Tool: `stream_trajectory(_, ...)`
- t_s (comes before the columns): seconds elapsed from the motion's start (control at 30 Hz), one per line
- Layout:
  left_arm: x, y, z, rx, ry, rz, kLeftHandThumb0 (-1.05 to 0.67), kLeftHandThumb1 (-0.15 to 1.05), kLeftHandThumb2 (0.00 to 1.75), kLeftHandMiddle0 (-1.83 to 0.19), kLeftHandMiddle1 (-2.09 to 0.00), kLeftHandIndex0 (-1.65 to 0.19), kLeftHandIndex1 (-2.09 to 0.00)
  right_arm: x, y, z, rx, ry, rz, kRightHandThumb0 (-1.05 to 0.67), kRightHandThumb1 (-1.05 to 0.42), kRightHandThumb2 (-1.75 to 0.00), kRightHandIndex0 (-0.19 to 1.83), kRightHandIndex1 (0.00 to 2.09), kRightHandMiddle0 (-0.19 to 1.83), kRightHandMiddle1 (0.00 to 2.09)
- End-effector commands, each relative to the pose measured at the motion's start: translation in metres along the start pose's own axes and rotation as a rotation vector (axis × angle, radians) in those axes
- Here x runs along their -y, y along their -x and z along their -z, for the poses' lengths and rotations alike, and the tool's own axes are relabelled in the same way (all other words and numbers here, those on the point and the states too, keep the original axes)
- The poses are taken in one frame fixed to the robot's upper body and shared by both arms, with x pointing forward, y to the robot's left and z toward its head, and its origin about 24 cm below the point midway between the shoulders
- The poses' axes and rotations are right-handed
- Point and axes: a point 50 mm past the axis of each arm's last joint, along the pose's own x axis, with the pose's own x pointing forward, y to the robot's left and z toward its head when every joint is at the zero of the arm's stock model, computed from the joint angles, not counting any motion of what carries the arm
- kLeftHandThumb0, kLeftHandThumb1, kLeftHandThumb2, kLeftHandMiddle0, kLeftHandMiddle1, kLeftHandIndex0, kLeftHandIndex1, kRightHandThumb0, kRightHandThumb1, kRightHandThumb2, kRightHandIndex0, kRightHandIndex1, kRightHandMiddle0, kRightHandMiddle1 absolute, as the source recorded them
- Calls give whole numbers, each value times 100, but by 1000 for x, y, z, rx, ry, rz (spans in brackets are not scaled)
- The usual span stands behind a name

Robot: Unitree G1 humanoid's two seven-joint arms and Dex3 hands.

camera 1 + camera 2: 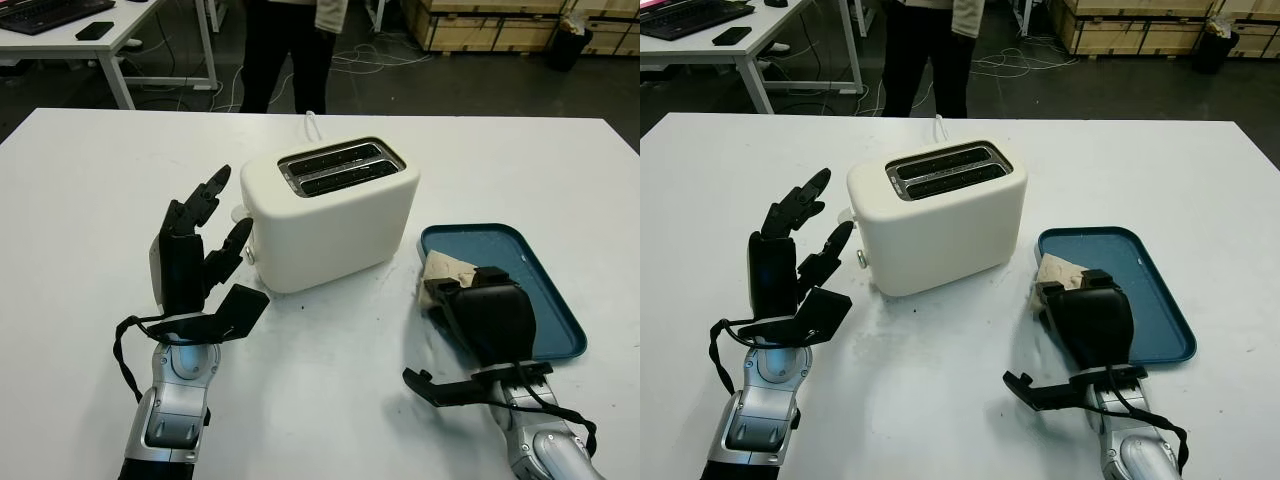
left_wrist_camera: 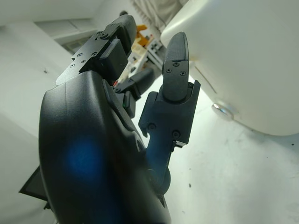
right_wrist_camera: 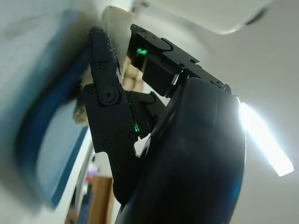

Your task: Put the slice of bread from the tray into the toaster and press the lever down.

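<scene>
A cream two-slot toaster [image 1: 330, 215] stands mid-table, both slots empty, with its lever knob [image 1: 237, 212] on the left end. The blue tray [image 1: 535, 300] lies to its right. A slice of bread [image 1: 446, 267] sits at the tray's left edge, half under my right hand [image 1: 455, 292]. In the right wrist view the bread [image 3: 132, 78] sits between the thumb [image 3: 105, 70] and the curled fingers, and that hand is closing on it. My left hand [image 1: 222, 212] is open, raised just beside the toaster's left end, not touching it.
The white table [image 1: 120, 200] has free room in front of and behind the toaster. A white cord [image 1: 312, 122] runs from the toaster's back. A person [image 1: 290, 50] stands past the far edge. A desk [image 1: 70, 30] stands at the back left.
</scene>
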Motion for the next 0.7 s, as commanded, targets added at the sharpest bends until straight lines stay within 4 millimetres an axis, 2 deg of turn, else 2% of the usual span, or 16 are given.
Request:
stream_trajectory(0.0, 0, 2, 0, 0, 7, 7, -44, 92, 20, -27, -100, -58, -5, 10, -10, 7, 37, -32, 159, -38, -92, -14, 89, 132, 132, 15)
stream_trajectory(0.1, 0, 2, 1, -2, 5, 8, -45, 92, 20, -27, -100, -58, -5, 19, -17, 16, 87, -23, 327, -39, -92, -11, 95, 131, 135, 18)
stream_trajectory(0.17, 1, 2, 0, 0, 1, 5, -45, 92, 19, -28, -100, -59, -6, 24, -22, 22, 105, -11, 415, -42, -92, -10, 94, 141, 137, 23)
stream_trajectory(0.23, 1, 1, 0, 5, -1, 5, -45, 92, 19, -28, -100, -59, -6, 30, -26, 27, 113, -2, 477, -45, -91, -3, 90, 154, 125, 55)
stream_trajectory(0.27, 1, 1, 1, 5, 0, 4, -45, 92, 20, -28, -100, -59, -6, 32, -27, 29, 117, 0, 498, -46, -90, -1, 89, 158, 113, 80)
stream_trajectory(0.33, 0, 2, 1, 3, 0, 4, -46, 92, 20, -28, -100, -59, -6, 37, -29, 33, 134, 4, 532, -47, -89, 0, 89, 160, 104, 100)
stream_trajectory(0.57, 1, 1, 0, -2, -8, -7, -47, 92, 19, -30, -100, -60, -6, 58, -35, 46, 175, -5, 604, -47, -91, -2, 96, 155, 101, 113)
stream_trajectory(0.67, 0, 1, 0, 2, 6, -8, -45, 92, 18, -30, -99, -60, -6, 69, -39, 55, 168, -74, 579, -42, -91, -1, 94, 160, 96, 123)
